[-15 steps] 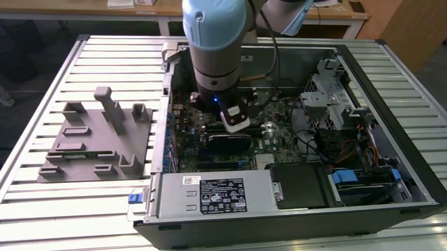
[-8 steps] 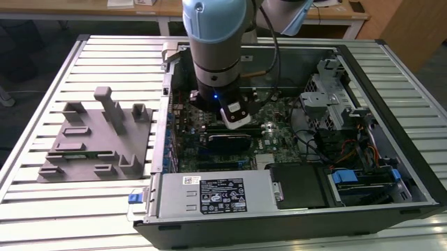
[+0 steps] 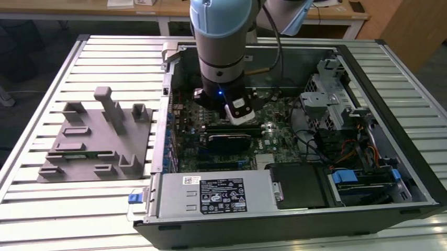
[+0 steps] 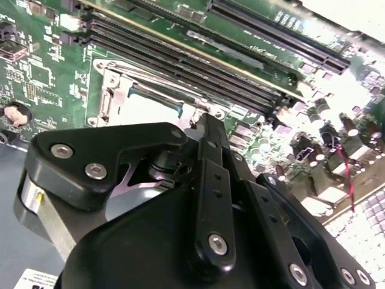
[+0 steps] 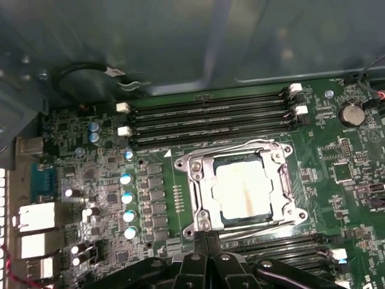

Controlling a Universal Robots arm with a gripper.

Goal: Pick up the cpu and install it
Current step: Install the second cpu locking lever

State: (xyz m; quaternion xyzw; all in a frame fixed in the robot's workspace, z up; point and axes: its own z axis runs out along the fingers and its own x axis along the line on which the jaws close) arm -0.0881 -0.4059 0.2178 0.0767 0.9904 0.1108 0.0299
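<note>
While the arm hangs over the open computer case point(image 3: 391, 172) on the slatted table point(image 3: 42, 204) in the exterior view, its pincer point(image 3: 241, 117) sits low above the motherboard point(image 3: 279, 141); a grey tray point(image 3: 91, 144) lies well apart toward the exterior view's left. Seen in the first wrist view, the cpu point(image 5: 240, 189) lies flat inside the socket frame point(image 5: 195, 186), just beyond the pincer point(image 5: 207, 238), whose fingers look pressed together and hold nothing. Through the second wrist view, the cpu point(image 4: 147, 111) shows pale in the socket just past the pincer's linkage, memory slots point(image 4: 198, 60) running beside it.
</note>
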